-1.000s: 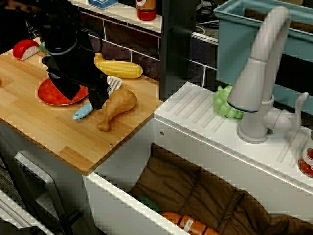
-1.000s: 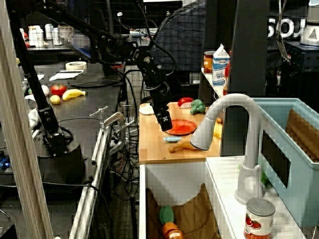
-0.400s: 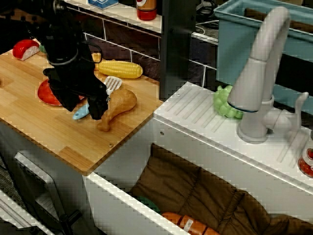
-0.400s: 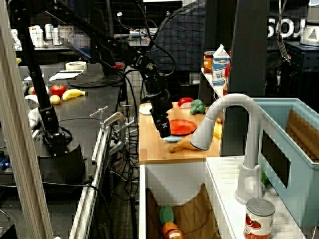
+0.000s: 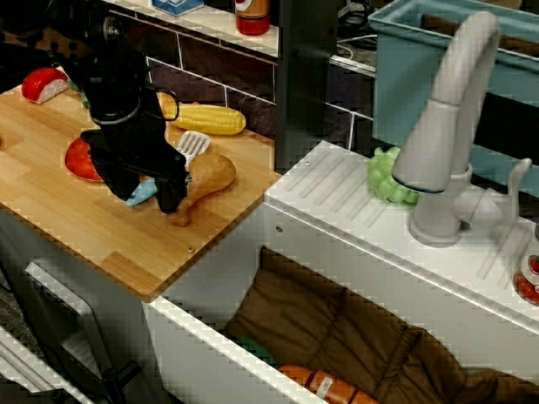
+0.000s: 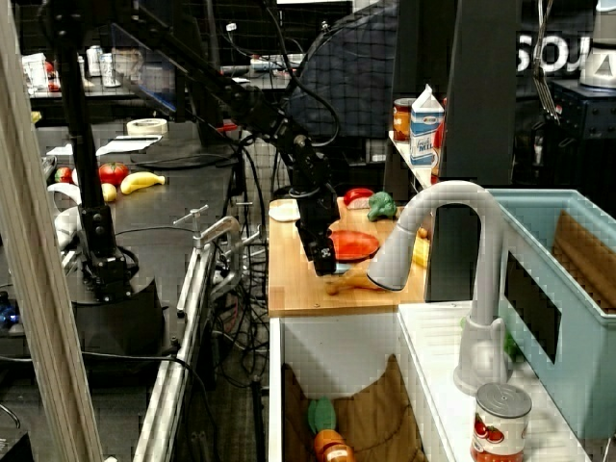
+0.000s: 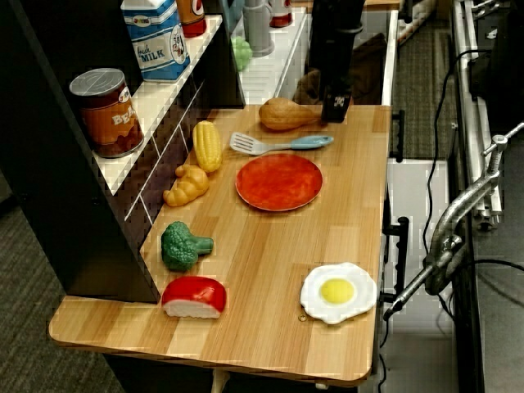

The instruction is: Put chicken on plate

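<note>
Gripper (image 7: 334, 108): you've got it low over the drumstick's bone end; jaws are apart.
Chicken (image 7: 286, 114): lies flat on the board, fat end twd the shelf, just past the spatula, not on plate.
Spatula (image 7: 278, 144): betw. chicken & plate.
Plate (image 7: 279, 181): bare, near board's middle.
Corn (image 7: 206, 145): beside plate, by the wall.

Gripper (image 5: 171, 198) moved off plate (image 5: 82, 159), lowered toward chicken (image 5: 206, 177) bone end; now at it.
</note>
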`<state>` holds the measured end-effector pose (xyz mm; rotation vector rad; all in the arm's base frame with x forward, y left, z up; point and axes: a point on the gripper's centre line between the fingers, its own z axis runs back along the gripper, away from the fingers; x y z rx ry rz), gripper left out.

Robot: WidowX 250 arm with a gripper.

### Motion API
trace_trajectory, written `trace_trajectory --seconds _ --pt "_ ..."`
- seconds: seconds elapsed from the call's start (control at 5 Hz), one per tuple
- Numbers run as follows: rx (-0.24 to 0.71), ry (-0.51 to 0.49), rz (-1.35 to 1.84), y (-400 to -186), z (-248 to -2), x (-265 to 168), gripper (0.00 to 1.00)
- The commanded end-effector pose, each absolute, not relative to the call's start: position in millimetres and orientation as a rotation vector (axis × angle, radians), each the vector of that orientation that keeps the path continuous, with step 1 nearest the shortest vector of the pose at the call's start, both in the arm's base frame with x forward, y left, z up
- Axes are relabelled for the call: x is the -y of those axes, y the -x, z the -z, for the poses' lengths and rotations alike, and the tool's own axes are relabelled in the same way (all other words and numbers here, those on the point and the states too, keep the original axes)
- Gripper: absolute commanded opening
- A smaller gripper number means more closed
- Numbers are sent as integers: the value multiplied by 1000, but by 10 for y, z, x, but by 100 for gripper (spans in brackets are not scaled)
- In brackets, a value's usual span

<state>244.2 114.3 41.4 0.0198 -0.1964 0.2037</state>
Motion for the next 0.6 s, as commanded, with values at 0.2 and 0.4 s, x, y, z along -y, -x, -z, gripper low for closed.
trace_trajectory --seconds 0.2,0.4 --pt "262 25 -95 -2304 -486 -803 100" --pt "272 27 -74 -2223 -485 -771 100"
